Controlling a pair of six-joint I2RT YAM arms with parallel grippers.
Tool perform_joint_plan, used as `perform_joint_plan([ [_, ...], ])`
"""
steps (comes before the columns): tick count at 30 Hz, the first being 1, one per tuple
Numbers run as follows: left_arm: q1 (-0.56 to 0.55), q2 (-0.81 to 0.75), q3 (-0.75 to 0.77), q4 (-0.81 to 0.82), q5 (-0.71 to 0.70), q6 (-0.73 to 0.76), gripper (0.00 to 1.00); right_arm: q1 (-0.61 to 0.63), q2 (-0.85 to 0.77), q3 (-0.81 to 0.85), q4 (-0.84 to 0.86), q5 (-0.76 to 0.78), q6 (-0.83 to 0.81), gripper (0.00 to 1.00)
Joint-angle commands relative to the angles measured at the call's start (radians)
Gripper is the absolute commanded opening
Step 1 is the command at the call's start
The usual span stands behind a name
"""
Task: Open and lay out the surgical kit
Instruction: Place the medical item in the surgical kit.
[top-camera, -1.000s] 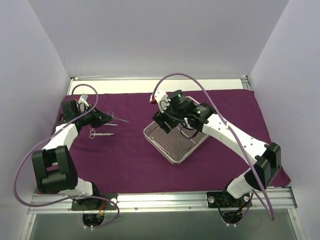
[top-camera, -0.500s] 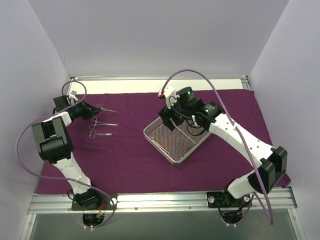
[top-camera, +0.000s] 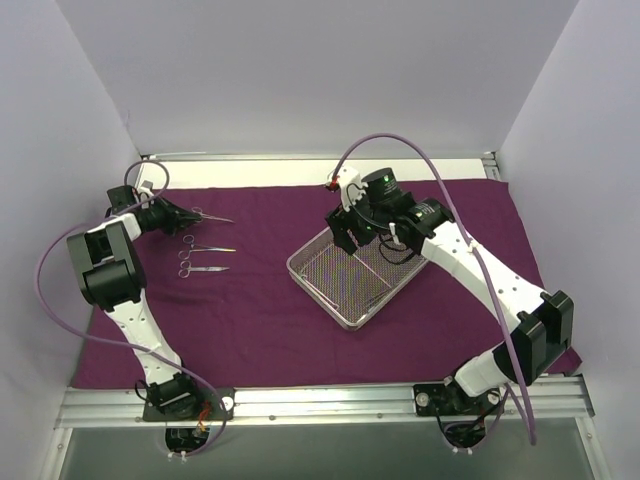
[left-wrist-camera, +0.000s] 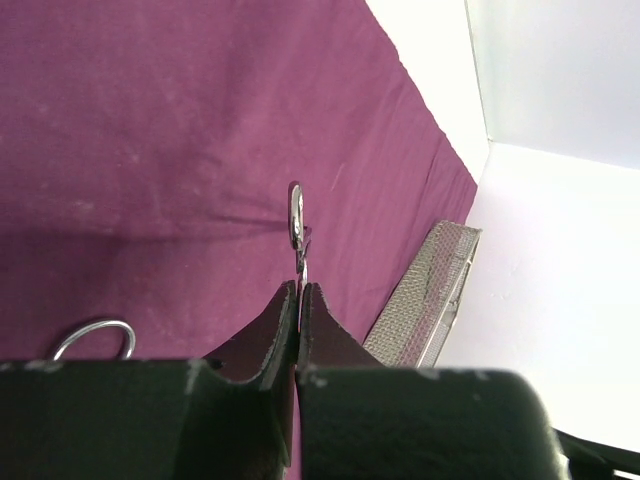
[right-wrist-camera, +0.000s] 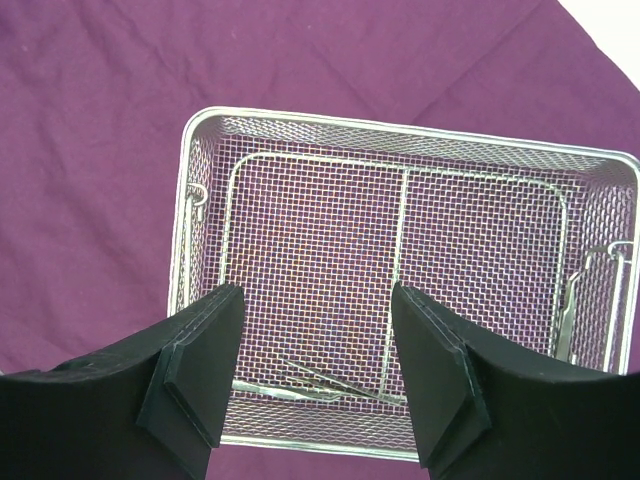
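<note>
The left gripper (left-wrist-camera: 298, 292) is pinched shut on a thin silver tool (left-wrist-camera: 297, 222) near the far left corner. Two other tools (top-camera: 205, 250) lie beside it on the purple cloth (top-camera: 260, 320). The right gripper (right-wrist-camera: 315, 297) hangs wide open over the wire tray (right-wrist-camera: 400, 125) in the middle of the table.

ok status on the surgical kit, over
Left end effector shut on a scissor-like instrument, far left of the purple cloth. Right end effector open above the mesh tray, thin instruments inside. Two ringed instruments laid out; nothing in the way.

The white table (top-camera: 300, 168) carries the purple cloth wrap (top-camera: 260, 320), spread out flat.
</note>
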Motion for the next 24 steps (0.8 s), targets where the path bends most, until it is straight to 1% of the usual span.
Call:
perform_joint_plan([
  [1,0.009,0.024,0.053,-0.092,0.005,0.054,0.02,-0.006,0.014,0.015,0.018,-0.028,-0.017,0.60],
  [5,0.009,0.059,0.084,-0.181,0.000,0.096,0.02,-0.006,0.021,0.017,0.021,-0.033,-0.020,0.60],
  [8,0.012,0.079,0.107,-0.241,-0.020,0.129,0.06,-0.006,0.022,0.015,0.024,-0.033,-0.019,0.60],
  [10,0.012,0.093,0.118,-0.272,-0.035,0.152,0.06,-0.006,0.022,0.015,0.023,-0.033,-0.019,0.60],
  [14,0.018,0.123,0.168,-0.377,-0.080,0.200,0.08,-0.008,0.021,0.011,0.021,-0.031,-0.020,0.60],
  [19,0.032,0.160,0.221,-0.416,-0.094,0.240,0.11,-0.008,0.019,0.009,0.023,-0.028,-0.019,0.60],
  [24,0.033,0.195,0.270,-0.454,-0.106,0.271,0.11,-0.008,0.021,0.009,0.021,-0.031,-0.011,0.60],
])
